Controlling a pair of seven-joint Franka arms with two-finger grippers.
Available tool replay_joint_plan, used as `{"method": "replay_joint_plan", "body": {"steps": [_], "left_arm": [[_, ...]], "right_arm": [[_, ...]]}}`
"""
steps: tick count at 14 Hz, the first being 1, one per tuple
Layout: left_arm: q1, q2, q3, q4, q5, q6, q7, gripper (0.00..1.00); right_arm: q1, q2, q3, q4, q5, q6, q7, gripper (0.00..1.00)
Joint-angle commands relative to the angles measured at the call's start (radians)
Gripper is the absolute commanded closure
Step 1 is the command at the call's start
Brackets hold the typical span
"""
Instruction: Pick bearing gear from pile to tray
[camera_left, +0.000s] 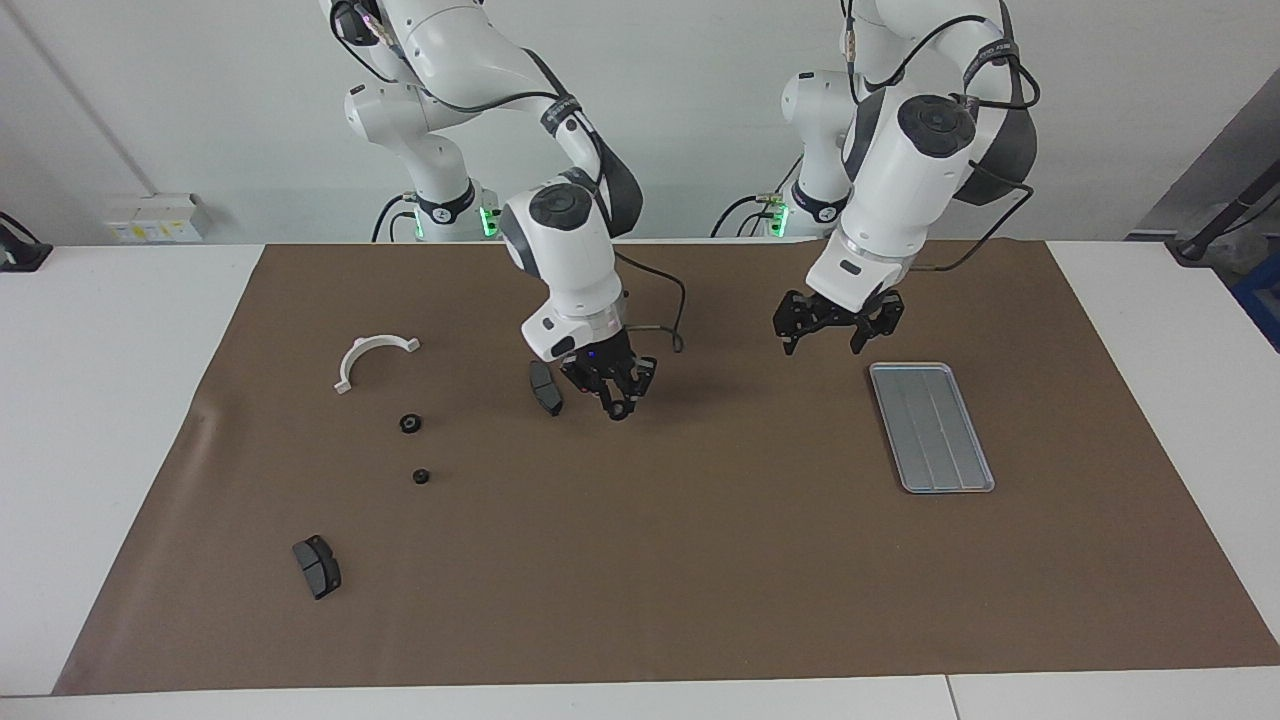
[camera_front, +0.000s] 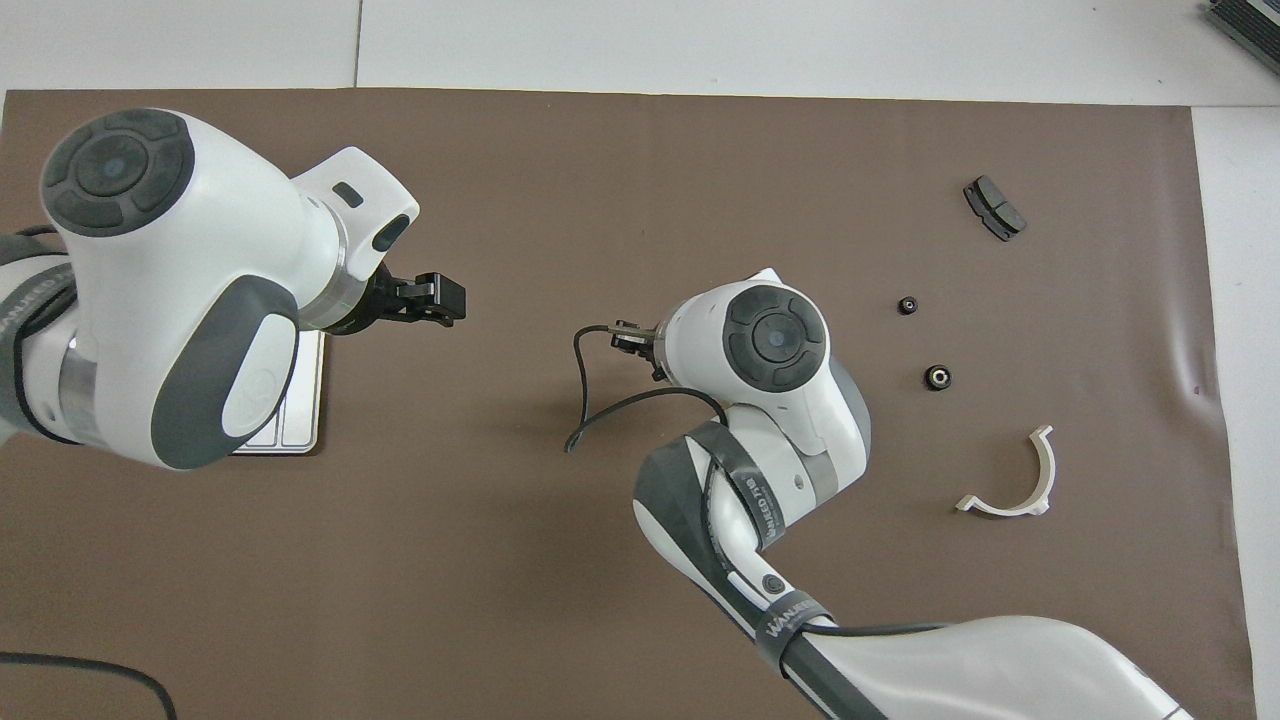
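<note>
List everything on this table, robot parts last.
tray: one, silver-grey, toward the left arm's end of the mat
bracket: one, white, curved, toward the right arm's end
round pieces: two, black, farther from the robots than the bracket
pads: two, dark grey; one mid-mat, one farthest from the robots
mat: one, brown, covering the table
table: one, white
right gripper: black, over the mat beside the mid-mat pad
left gripper: black, open, over the mat near the tray
</note>
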Motion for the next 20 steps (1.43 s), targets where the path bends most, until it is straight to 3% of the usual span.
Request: {"method": "replay_joint_plan", "body": {"steps": [1, 2, 4, 6, 7, 8, 10, 14, 17, 20], "left_arm": [[-0.014, 0.013, 0.014, -0.004, -0.033, 0.048, -0.020, 0.00], [-0.014, 0.016, 0.014, -0.004, -0.039, 0.060, -0.024, 0.00], [-0.014, 0.034, 0.014, -0.001, -0.040, 0.100, -0.077, 0.00], [-0.017, 0.063, 0.014, 0.015, -0.056, 0.137, -0.132, 0.00], [-0.017, 0.071, 0.014, 0.022, -0.055, 0.137, -0.134, 0.00], [-0.022, 0.082, 0.015, 0.030, -0.053, 0.134, -0.136, 0.00], [-0.061, 0.138, 0.018, 0.082, -0.046, 0.112, -0.178, 0.00], [-0.109, 0.253, 0.023, 0.203, -0.012, 0.063, -0.269, 0.00], [-0.167, 0.370, 0.025, 0.323, 0.037, 0.045, -0.367, 0.00], [-0.190, 0.390, 0.025, 0.326, 0.045, 0.048, -0.369, 0.00]], "right_arm": [[0.060, 0.078, -0.007, 0.011, 0.007, 0.074, 0.055, 1.00], [0.072, 0.093, -0.008, 0.009, -0.001, 0.095, 0.062, 1.00], [0.074, 0.098, -0.007, 0.006, -0.004, 0.099, 0.064, 0.85], [0.077, 0.096, -0.007, 0.003, -0.004, 0.096, 0.065, 0.46], [0.079, 0.096, -0.007, 0.003, -0.004, 0.094, 0.067, 0.17], [0.079, 0.096, -0.007, 0.002, -0.006, 0.091, 0.070, 0.00], [0.091, 0.089, -0.013, 0.002, -0.023, 0.071, 0.081, 0.00], [-0.009, -0.040, -0.013, -0.007, -0.121, -0.081, 0.046, 0.00], [-0.096, -0.106, -0.013, -0.018, -0.121, -0.131, -0.080, 0.00], [-0.217, -0.140, -0.011, -0.020, -0.121, -0.193, -0.293, 0.00]]}}
